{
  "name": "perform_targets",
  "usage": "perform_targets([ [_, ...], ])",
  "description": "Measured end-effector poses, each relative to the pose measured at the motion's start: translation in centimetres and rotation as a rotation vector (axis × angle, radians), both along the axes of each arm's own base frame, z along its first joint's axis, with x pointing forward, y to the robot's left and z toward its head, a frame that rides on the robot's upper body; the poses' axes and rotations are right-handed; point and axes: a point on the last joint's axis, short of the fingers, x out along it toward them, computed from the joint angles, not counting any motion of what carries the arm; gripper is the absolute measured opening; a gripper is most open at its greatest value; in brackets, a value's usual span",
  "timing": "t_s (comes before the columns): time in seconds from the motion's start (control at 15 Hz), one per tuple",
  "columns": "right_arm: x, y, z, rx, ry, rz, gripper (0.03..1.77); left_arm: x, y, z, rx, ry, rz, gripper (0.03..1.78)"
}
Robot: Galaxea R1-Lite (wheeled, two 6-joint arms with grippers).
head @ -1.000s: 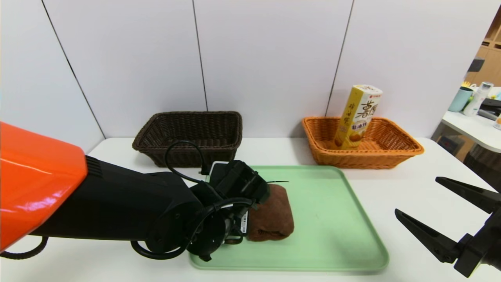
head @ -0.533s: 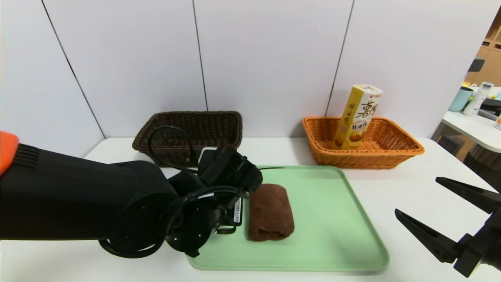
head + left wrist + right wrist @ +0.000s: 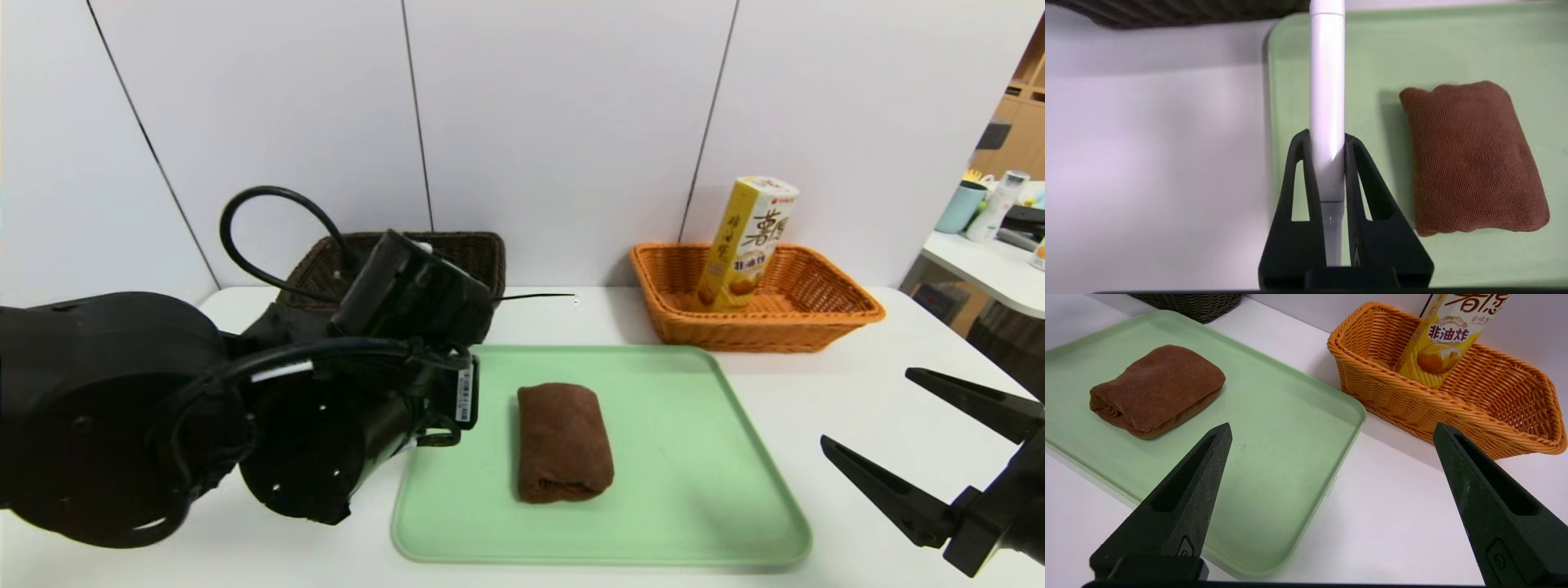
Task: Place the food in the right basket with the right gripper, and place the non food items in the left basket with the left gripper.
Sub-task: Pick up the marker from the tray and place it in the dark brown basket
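Marker pen (image 3: 1326,102), slim and white, is pinched between the pressed-together jaws of the left gripper (image 3: 1327,141), its barrel running out past the fingertips over the left edge of the green tray (image 3: 1453,45), toward the left basket (image 3: 424,265). In the head view the bulky black left arm sits at the near left and hides most of that dark brown basket's front wall; the pen itself cannot be made out there. On the tray, a dark brown rolled towel (image 3: 563,441) lies near the middle, well apart from the pen, nothing touching it. At the far right of the white table (image 3: 816,384), the food (image 3: 747,243), a tall yellow-and-white snack box, leans inside the right basket (image 3: 824,314), an orange wicker one set against the wall. The right gripper (image 3: 1331,430) hovers at the near right, off the tray, its two long pointed jaws spread wide with nothing between them.
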Motion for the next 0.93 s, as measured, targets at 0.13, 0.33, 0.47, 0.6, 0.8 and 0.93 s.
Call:
perform_targets([
  [0.13,0.1,0.0,0.1,-0.001,-0.003,0.000,1.69,-0.3,0.4,1.8,-0.005,-0.057,-0.012,0.21],
  [0.33,0.1,0.0,0.2,0.000,-0.008,-0.001,1.69,0.1,1.0,4.3,-0.032,-0.136,-0.012,0.21],
  [0.47,0.1,0.0,0.3,0.000,-0.010,-0.002,1.69,1.1,1.5,5.7,-0.037,-0.200,0.003,0.21],
  [0.6,0.2,0.1,0.3,0.000,-0.010,-0.001,1.69,2.3,2.0,6.6,-0.030,-0.263,0.023,0.21],
  [0.8,0.2,0.1,0.3,0.000,-0.009,-0.001,1.69,5.2,2.7,7.4,-0.020,-0.372,0.075,0.21],
  [0.93,0.2,0.1,0.3,0.000,-0.008,-0.001,1.69,7.2,2.8,7.1,-0.019,-0.411,0.107,0.21],
])
